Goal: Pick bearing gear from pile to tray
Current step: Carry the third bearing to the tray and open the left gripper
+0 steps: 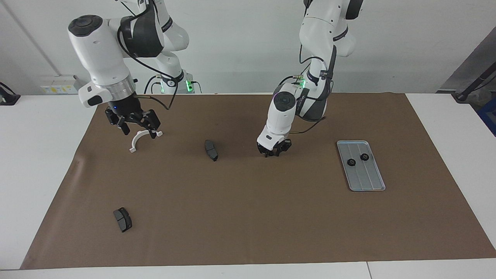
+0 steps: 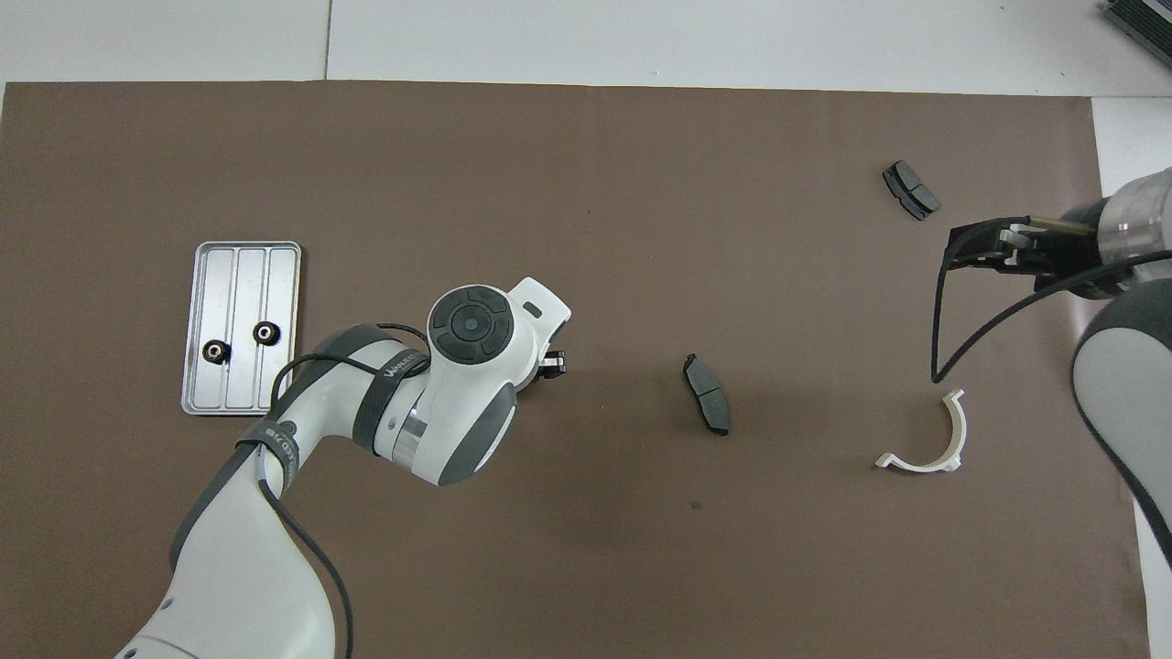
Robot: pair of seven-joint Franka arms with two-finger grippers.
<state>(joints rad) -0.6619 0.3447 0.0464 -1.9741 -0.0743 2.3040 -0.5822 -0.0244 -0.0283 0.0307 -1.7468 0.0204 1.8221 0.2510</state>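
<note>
Two small black bearing gears (image 1: 351, 162) (image 2: 216, 351) lie in the silver tray (image 1: 368, 178) (image 2: 243, 275) at the left arm's end of the mat. My left gripper (image 1: 273, 152) (image 2: 552, 364) is down at the mat near its middle, tips against the surface. Its wrist hides whatever is between the fingers. The pile is spread out: one dark brake pad (image 1: 211, 150) (image 2: 706, 394) lies mid-mat, and a white half-ring bracket (image 1: 133, 144) (image 2: 960, 430) lies toward the right arm's end. My right gripper (image 1: 138, 130) (image 2: 960, 249) hangs open and empty over the bracket.
A second brake pad (image 1: 122, 219) (image 2: 910, 189) lies farthest from the robots, toward the right arm's end. The brown mat (image 1: 248, 217) covers most of the white table. A cable loops off each wrist.
</note>
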